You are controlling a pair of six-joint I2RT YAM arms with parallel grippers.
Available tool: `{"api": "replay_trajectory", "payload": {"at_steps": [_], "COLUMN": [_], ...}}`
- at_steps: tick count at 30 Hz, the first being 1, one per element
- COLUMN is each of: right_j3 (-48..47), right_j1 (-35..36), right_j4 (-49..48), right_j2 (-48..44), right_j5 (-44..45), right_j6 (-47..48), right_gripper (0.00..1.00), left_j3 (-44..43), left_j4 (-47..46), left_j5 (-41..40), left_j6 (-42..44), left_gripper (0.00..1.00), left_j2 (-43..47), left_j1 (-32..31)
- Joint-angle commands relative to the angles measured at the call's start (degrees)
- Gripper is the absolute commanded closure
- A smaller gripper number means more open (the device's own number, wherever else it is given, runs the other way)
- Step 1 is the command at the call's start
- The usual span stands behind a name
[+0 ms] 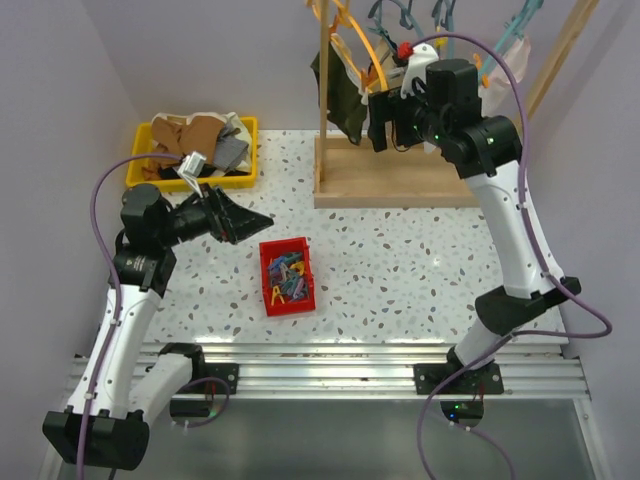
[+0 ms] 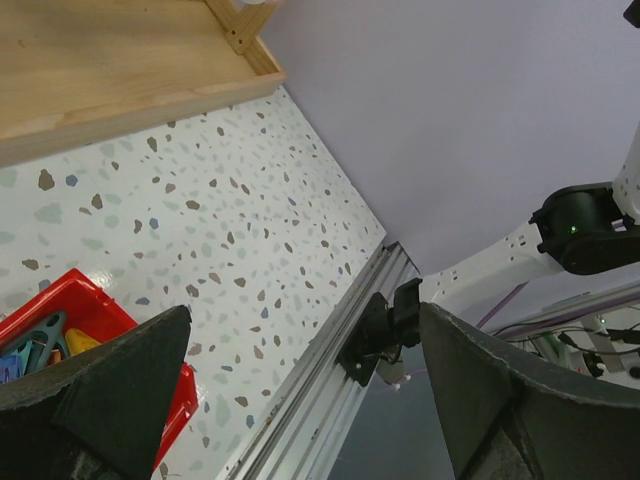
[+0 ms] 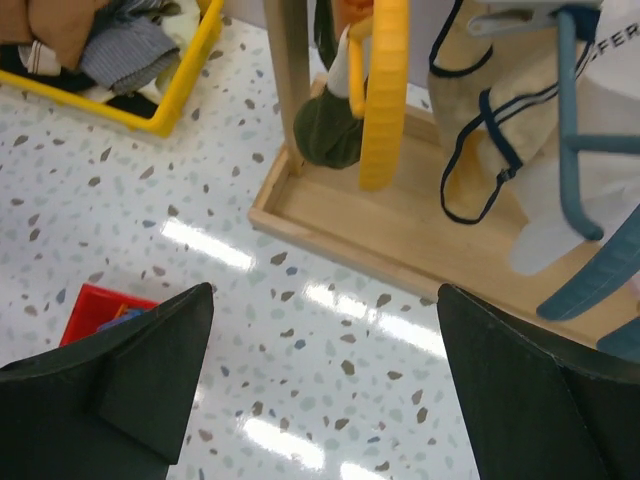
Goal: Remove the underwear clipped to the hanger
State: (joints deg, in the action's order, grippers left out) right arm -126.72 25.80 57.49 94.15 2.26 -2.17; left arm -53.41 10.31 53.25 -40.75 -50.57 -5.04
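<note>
Arm bases sit at bottom edge of top view. Left hand [image 1: 250, 226] released, hovers over the counter [image 1: 400, 260] just left of the red bin [image 1: 287, 277], nothing in it. Right hand [image 1: 375, 125] raised at the wooden rack [image 1: 400, 180], spread wide, just beside the dark green underwear [image 1: 340, 95] hanging from the orange-yellow hanger [image 1: 355, 40]; contact unclear. Hangers cut off at top. Yellow bin [image 1: 195, 150] of clothes far left.

Left wrist view: hand [image 2: 305, 308] spread, empty. Red bin [image 2: 70, 305] corner cut off lower left, open counter up to the rack base [image 2: 110, 60]; counter edge rail [image 2: 330, 370] clear here. No underwear visible.

Right wrist view: hand [image 3: 325, 288] spread, empty, above bare counter [image 3: 200, 200]. Dark green underwear [image 3: 325, 130] partly hidden behind the rack post [image 3: 290, 80] and hanger [image 3: 385, 90]; clips not seen. Beige garment [image 3: 480, 130] on a blue hanger [image 3: 590, 150], cropped at right.
</note>
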Motion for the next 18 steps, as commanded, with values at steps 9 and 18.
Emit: {"api": "replay_trajectory", "payload": {"at_steps": [9, 18], "right_j3": [-18.47, -22.80], "right_j1": [-0.14, -2.60], "right_j4": [-3.00, -5.02], "right_j2": [13.34, 17.82], "right_j5": [0.99, -1.29], "right_j6": [-0.20, -3.62], "right_gripper": [0.03, 0.14], "left_j3": [-5.48, -6.97], "left_j4": [5.24, 7.97], "left_j5": [-1.40, -2.89], "left_j6": [5.68, 8.40], "left_gripper": [0.00, 0.00], "left_j2": [-0.23, -0.32], "left_j1": [-1.81, -3.40]}}
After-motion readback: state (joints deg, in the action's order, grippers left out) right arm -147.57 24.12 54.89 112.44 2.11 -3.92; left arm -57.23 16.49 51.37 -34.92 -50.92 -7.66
